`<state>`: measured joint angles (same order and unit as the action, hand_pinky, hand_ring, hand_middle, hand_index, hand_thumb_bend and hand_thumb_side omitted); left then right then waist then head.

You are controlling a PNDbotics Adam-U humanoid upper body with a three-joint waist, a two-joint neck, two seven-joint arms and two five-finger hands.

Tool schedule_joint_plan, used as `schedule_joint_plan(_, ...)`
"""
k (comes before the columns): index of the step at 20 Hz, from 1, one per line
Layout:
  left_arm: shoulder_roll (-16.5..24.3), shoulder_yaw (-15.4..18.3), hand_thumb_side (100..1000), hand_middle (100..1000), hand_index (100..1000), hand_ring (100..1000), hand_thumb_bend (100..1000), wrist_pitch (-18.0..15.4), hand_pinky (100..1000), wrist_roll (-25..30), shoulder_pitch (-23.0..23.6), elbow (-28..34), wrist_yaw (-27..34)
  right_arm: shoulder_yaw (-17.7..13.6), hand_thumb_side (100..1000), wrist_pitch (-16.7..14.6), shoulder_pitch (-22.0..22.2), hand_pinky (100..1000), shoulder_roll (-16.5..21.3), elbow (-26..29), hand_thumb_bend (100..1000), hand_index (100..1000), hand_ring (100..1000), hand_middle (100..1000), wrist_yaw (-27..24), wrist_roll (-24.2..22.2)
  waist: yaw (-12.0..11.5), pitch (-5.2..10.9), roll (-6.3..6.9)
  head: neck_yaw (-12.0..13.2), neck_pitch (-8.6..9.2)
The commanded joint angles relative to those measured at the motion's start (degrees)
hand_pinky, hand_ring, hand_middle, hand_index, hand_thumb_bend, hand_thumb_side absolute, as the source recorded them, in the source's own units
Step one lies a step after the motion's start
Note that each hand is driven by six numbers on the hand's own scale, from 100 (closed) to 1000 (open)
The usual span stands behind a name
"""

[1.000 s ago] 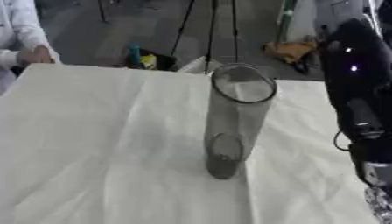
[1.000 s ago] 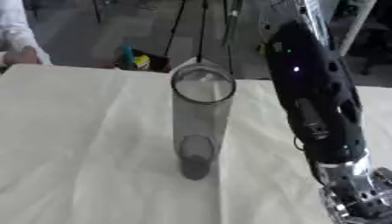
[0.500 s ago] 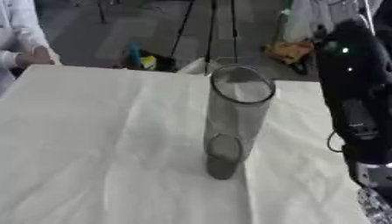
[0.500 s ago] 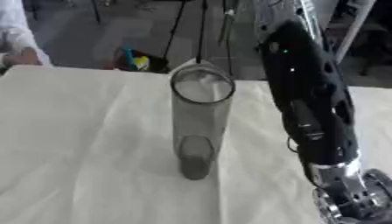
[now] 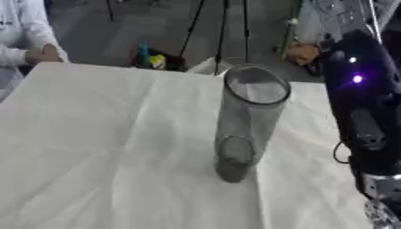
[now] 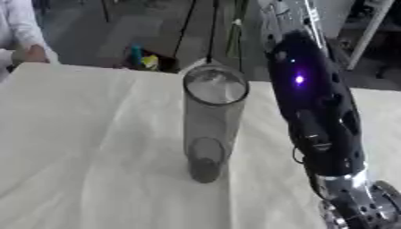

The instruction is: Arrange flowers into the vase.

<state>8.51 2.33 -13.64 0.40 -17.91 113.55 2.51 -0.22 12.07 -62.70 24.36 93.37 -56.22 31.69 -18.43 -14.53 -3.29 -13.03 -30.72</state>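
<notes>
A tall, clear grey cylinder vase [image 5: 244, 123] stands upright on the white cloth [image 5: 109, 134], a little right of the table's middle. I see nothing inside it. My right arm [image 6: 313, 116], black with a glowing purple light, reaches down along the vase's right side, close to it but apart. A silver joint [image 6: 356, 210] of that arm shows at the lower right, and the hand itself lies outside both views. My left hand shows nowhere. No flower is clearly in view.
The cloth spreads wide to the left of and in front of the vase. Beyond the table's far edge stand thin black tripod legs [image 5: 223, 31] and some blue and yellow items [image 5: 153, 58] on the floor. A thin green strip [image 6: 237, 20] rises there, and I cannot identify it.
My right arm has sunk a little beside the vase. The vase has not moved.
</notes>
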Motion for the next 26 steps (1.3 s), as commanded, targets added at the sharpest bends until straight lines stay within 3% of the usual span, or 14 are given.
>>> schedule_joint_plan(1,0.4,-0.5,1000,699,909,698,100,0.1,559,0.1,-0.7,1.0,0.2,0.2,205,1.0,-0.7,100,0.2,1.2,100,113,100,100,-1.6,-0.2,-0.1,1.53,-0.67,0.6,-0.29)
schedule_joint_plan(10,0.4,-0.5,1000,697,907,697,100,0.2,558,0.1,-1.0,1.0,0.3,1.1,204,0.7,1.0,100,-0.5,4.7,100,114,100,100,-2.8,-0.1,-0.2,1.44,-0.94,1.3,-0.28)
schedule_joint_plan(14,0.4,-0.6,1000,697,906,697,100,0.1,557,0.2,-1.1,1.0,0.3,1.2,170,0.4,1.0,100,-0.7,5.3,100,115,100,100,-2.9,0.2,-0.4,1.41,-1.02,-1.5,0.71)
schedule_joint_plan(15,0.4,-0.6,1000,697,906,697,100,0.2,557,0.2,-1.1,1.0,0.3,1.2,204,0.3,0.9,100,-0.7,5.3,100,115,100,100,-3.0,0.3,-0.5,1.41,-1.03,-2.3,0.89)
schedule_joint_plan(19,0.3,-0.6,1000,696,905,697,100,0.1,557,0.2,-1.2,1.0,0.4,1.3,203,-0.8,0.6,100,-0.6,5.7,100,115,100,100,-3.2,0.3,-0.8,1.44,-0.98,-4.4,1.39)
schedule_joint_plan(24,0.3,-0.7,1000,696,904,697,100,0.1,557,0.3,-1.1,1.0,0.5,1.5,200,-5.9,0.0,100,-0.2,7.1,100,115,100,100,-2.7,0.6,-0.9,1.54,-0.81,-5.4,1.71)
schedule_joint_plan(26,0.3,-0.7,1000,696,904,697,100,0.2,556,0.4,-1.1,1.0,0.5,1.2,199,-11.0,-0.1,100,0.2,8.1,100,115,100,100,-0.8,0.6,-1.0,1.56,-0.79,-5.6,1.73)
